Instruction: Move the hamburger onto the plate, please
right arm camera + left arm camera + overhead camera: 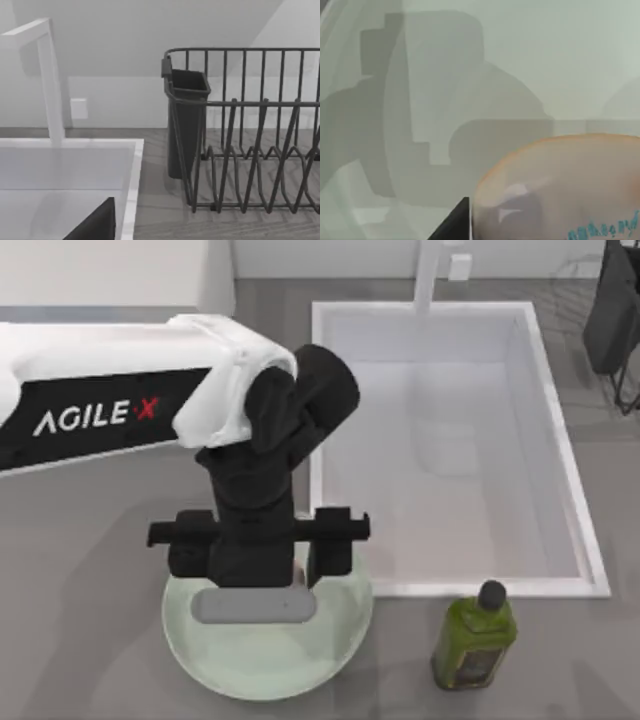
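Note:
The pale mint-green plate (200, 660) lies near the table's front edge, left of centre. My left gripper (258, 562) points down over the plate's back half, its tips hidden under the wrist. In the left wrist view the hamburger (560, 190) looms close, cream with an orange rim, above the plate's surface (545, 60). One dark finger (456, 225) presses against its edge, so the gripper is shut on it. My right arm (612, 310) is parked out of the top view, gripper open; one finger (95, 225) shows off to the side.
A white sink basin (590, 570) with a faucet (428, 275) lies just right of the plate. A green bottle (475, 640) stands at the front, right of the plate. A dark wire dish rack (260, 150) with a cutlery cup (185, 125) stands at the back right.

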Available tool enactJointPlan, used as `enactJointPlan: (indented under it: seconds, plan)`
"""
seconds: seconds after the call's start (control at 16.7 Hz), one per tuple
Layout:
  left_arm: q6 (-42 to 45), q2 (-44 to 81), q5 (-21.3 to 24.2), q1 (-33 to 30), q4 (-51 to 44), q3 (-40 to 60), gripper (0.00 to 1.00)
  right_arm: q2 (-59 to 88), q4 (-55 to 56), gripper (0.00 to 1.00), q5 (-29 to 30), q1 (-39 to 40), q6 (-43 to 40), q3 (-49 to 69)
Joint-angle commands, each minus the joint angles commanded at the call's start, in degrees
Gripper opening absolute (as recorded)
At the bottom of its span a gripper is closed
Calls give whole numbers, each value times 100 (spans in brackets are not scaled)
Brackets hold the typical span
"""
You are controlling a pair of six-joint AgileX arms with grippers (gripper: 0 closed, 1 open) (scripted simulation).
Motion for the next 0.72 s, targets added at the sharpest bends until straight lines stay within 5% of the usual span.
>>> enactJointPlan:
  seconds: [0.36,0.72]
  plan:
    - [5,83,-1,-8,208,-152,0,0,0,100,0,0,0,0]
    - [5,83,-1,-8,208,-152,45,0,0,100,0,0,0,0]
